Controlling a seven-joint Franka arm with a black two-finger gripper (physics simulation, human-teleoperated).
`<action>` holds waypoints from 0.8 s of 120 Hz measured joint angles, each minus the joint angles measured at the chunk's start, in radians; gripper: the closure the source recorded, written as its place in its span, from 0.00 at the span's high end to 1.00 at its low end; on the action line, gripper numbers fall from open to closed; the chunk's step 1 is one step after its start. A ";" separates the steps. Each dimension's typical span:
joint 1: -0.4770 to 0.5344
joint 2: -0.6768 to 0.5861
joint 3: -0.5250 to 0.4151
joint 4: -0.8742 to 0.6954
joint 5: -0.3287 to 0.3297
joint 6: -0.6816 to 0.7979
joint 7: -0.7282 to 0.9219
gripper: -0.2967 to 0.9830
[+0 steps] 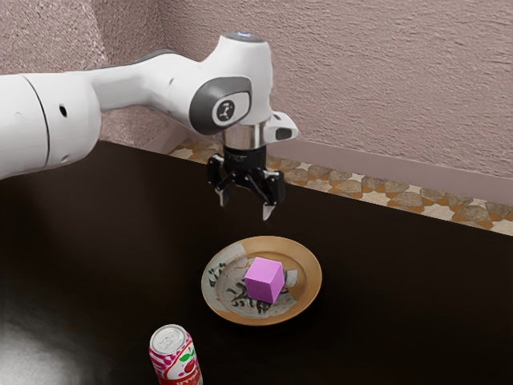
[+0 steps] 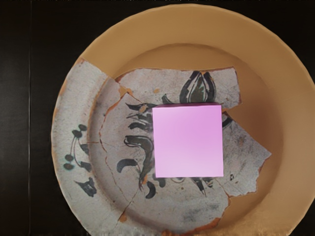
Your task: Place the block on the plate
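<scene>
"Going left to right in the exterior view, what are you seeing?"

"A can (image 1: 175,357) is standing on the table (image 1: 401,305). Next, the jaws are hanging spread above the plate (image 1: 310,282)."

"Where's the pink block (image 1: 263,281) sitting?"

"It's resting on the plate, inside the rim, apart from the jaws."

Block (image 1: 264,280) noted on the plate (image 1: 310,277), near its middle; plate on the bench (image 1: 409,305), soda can (image 1: 178,359) before it, toward the exterior view's left.
</scene>
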 joint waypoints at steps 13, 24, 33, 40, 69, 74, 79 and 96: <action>0.017 -0.031 0.002 0.006 0.009 -0.026 0.016 0.77; 0.053 -0.040 0.002 0.023 0.014 -0.040 0.040 0.77; 0.090 -0.043 -0.001 0.042 0.019 -0.048 0.066 0.77; 0.127 -0.047 -0.004 0.058 0.024 -0.052 0.088 0.77; 0.356 -0.108 -0.096 0.069 0.054 -0.072 0.173 0.77; 0.412 -0.119 -0.123 0.069 0.057 -0.078 0.186 0.77; 0.463 -0.134 -0.138 0.069 0.061 -0.087 0.199 0.77; 0.603 -0.190 -0.174 0.065 0.087 -0.128 0.238 0.77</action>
